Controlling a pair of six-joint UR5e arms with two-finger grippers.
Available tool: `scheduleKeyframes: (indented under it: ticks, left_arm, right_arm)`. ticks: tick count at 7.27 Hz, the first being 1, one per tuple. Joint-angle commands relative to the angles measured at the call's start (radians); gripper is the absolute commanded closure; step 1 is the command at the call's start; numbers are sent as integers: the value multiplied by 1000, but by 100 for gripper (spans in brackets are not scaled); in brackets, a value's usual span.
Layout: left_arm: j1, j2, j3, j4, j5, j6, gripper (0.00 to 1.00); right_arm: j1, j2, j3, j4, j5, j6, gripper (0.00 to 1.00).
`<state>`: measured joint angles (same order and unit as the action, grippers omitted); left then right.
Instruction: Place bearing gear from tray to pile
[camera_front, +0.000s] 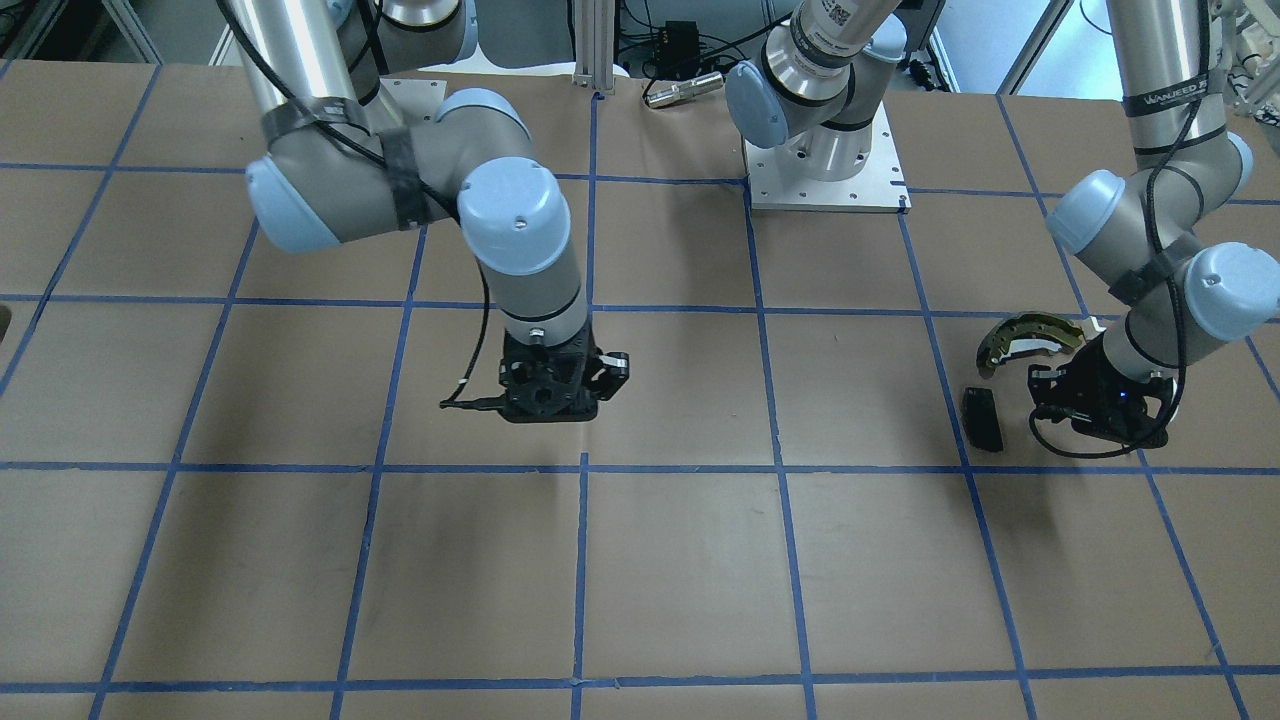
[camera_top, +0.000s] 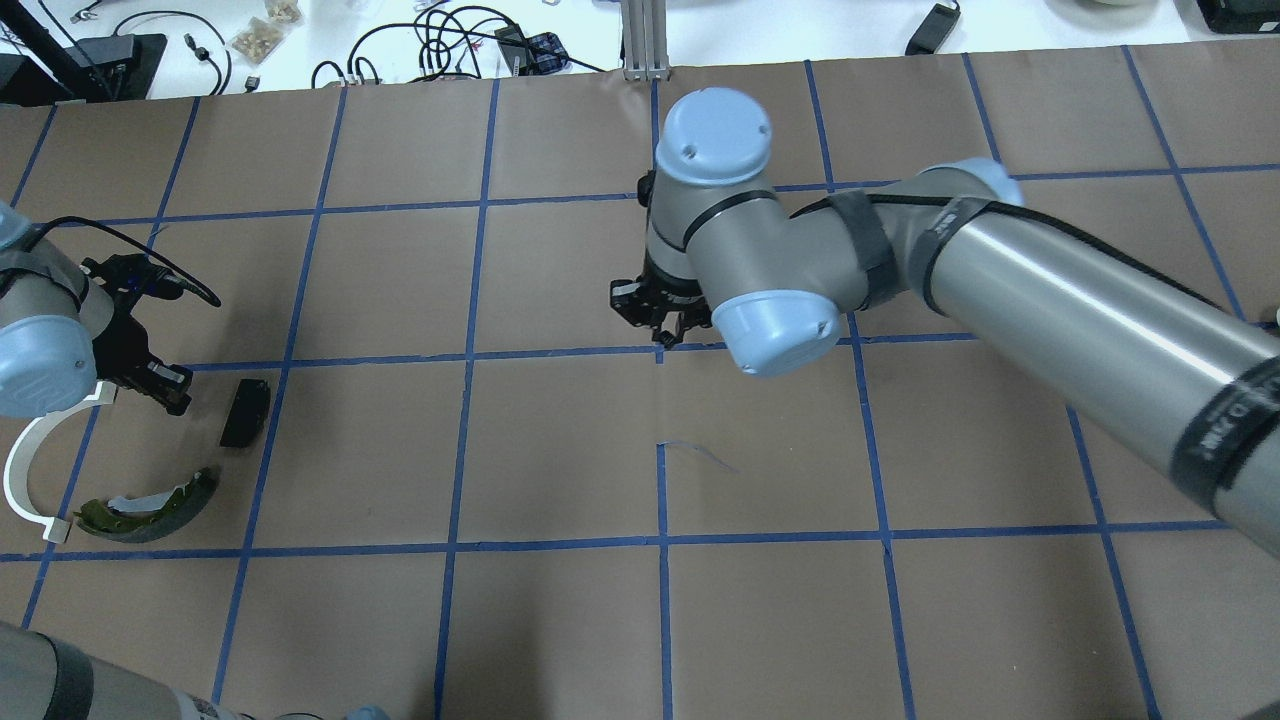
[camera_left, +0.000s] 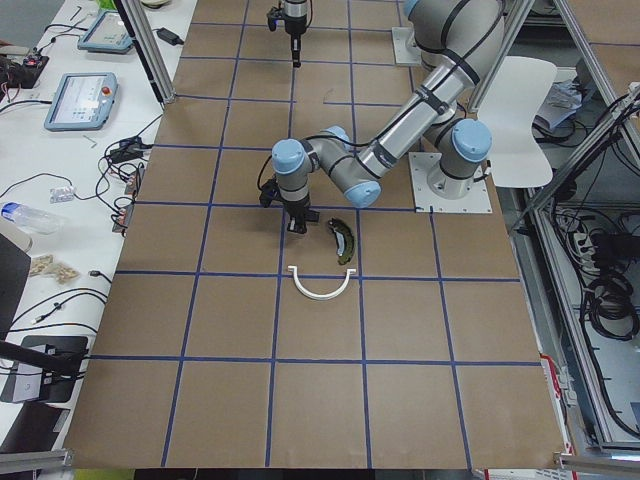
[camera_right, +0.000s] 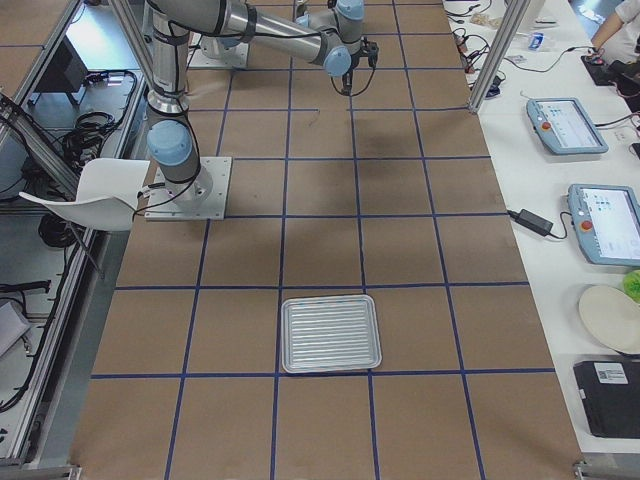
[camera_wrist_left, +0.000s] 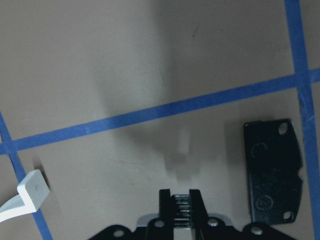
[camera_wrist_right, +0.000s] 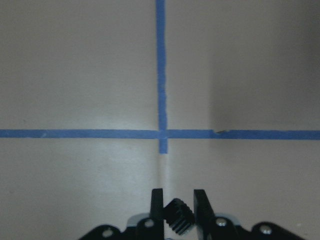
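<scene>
Across the table from the robot, front view: the right gripper (camera_front: 555, 398) hangs just left of centre over the brown table (camera_front: 680, 560), pointing straight down. Its fingertips are hidden under its black body, so the grip cannot be read here. The left gripper (camera_front: 1095, 408) sits low at 3 o'clock. Of the pile, the brake shoe (camera_front: 1030, 338) lies at its 11 o'clock and the black pad (camera_front: 982, 418) at its 9 o'clock, close but apart. The arm covers all but a scrap of the white arc.

Overhead view: the right gripper (camera_top: 660, 312) is near centre, mostly buried under its own wrist joint. The left gripper (camera_top: 165, 388) is at the 9 o'clock edge. The black pad (camera_top: 245, 412) is at its 3 o'clock and the white arc (camera_top: 25, 470) at its 7 o'clock, with one end tucked under the arm. The brake shoe (camera_top: 150, 505) is at its 6 o'clock.

Left-end view: the left gripper (camera_left: 298, 218) is over the pile, with the brake shoe (camera_left: 343, 240) at its 4 o'clock and the white arc (camera_left: 320, 287) at its 6 o'clock. The pad is too dark to tell from the gripper. The right gripper (camera_left: 294, 55) is tiny at 12 o'clock.

Right-end view: the tray (camera_right: 330, 333) lies at 6 o'clock, ribbed floor showing, well apart from the right gripper (camera_right: 345, 85) at 12 o'clock.

Left wrist view: the left gripper (camera_wrist_left: 181, 197) is off the table, its fingers (camera_wrist_left: 166, 202) drawn nearly together and gripping a small toothed part. The black pad (camera_wrist_left: 274, 170) is at 4 o'clock. The arc's end (camera_wrist_left: 30, 196) at 8 o'clock is cut by the edge.

Right wrist view: the right gripper (camera_wrist_right: 178, 199) has the gear (camera_wrist_right: 177, 216), black and toothed, clamped between its fingers (camera_wrist_right: 157, 205) above a crossing of blue tape. The gear's lower part is hidden.
</scene>
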<state>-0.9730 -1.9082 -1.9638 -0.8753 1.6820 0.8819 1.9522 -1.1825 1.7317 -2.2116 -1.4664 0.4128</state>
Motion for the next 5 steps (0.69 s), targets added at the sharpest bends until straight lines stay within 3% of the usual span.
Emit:
scheduleKeyframes:
  ticks: [1, 2, 3, 5]
  left_arm:
    - [0, -3, -18, 4, 4, 3, 60]
    - [0, -2, -18, 4, 4, 2, 9]
    - [2, 5, -18, 2, 5, 2, 0]
    - [7, 27, -1, -5, 5, -10, 0]
  right_arm:
    - [68, 44, 9, -53, -3, 75, 88]
    - [67, 47, 12, -53, -17, 66, 44]
    - [67, 47, 6, -56, -15, 64, 0]
    - [64, 44, -7, -51, -17, 55, 0]
